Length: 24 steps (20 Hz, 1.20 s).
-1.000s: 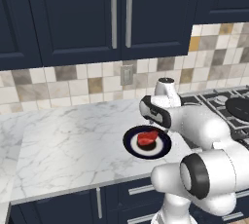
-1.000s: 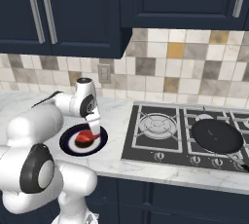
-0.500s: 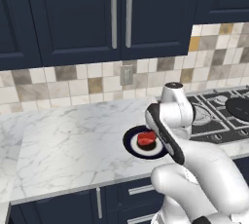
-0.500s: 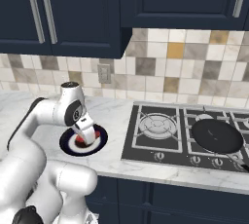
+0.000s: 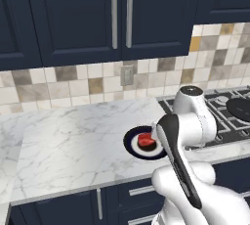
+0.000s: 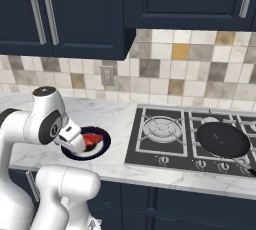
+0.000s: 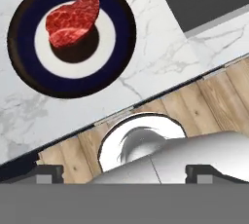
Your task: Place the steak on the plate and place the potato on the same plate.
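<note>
- The steak (image 7: 73,19) lay flat on the plate (image 7: 118,21), half over its dark centre and half over the white ring, so that half of the task looked done.
- The fingers (image 7: 48,173) stood spread wide and empty, in front of the plate, free for the potato.
- The plate sat on the counter (image 5: 73,141), just beside the hob (image 6: 170,134).

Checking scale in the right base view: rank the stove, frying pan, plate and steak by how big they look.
Largest to smallest:
1. stove
2. frying pan
3. plate, partly hidden by the arm, so its ranking against the pan is unsure
4. steak
</note>
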{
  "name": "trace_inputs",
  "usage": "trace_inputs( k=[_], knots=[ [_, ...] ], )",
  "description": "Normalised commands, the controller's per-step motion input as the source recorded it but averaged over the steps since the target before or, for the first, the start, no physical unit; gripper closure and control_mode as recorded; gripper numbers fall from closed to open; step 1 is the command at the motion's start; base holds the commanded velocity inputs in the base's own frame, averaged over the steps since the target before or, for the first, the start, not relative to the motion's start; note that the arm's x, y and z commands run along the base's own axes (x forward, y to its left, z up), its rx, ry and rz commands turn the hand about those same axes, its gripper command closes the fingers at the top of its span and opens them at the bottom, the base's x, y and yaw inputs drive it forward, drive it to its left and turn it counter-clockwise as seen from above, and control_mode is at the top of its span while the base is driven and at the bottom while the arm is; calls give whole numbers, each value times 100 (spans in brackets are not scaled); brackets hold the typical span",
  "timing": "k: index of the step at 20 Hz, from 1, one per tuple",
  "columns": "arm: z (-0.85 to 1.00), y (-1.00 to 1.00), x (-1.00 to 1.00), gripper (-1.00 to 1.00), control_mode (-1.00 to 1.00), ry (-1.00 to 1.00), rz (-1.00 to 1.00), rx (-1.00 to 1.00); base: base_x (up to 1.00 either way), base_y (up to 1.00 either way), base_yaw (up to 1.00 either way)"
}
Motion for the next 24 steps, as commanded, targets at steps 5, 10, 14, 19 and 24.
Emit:
trace_inputs(
  k=[5,10,14,19,24],
  knots=[
    [85,0,-36,-100,-100,0,18,0,0,0,0],
    [82,0,-10,-100,-100,0,13,0,0,0,0],
    [51,0,-2,-100,-100,0,9,0,0,0,0],
    [17,0,0,-100,-100,0,4,0,0,0,0],
    [0,1,-6,-100,-100,0,8,-4,0,0,0]
  ],
)
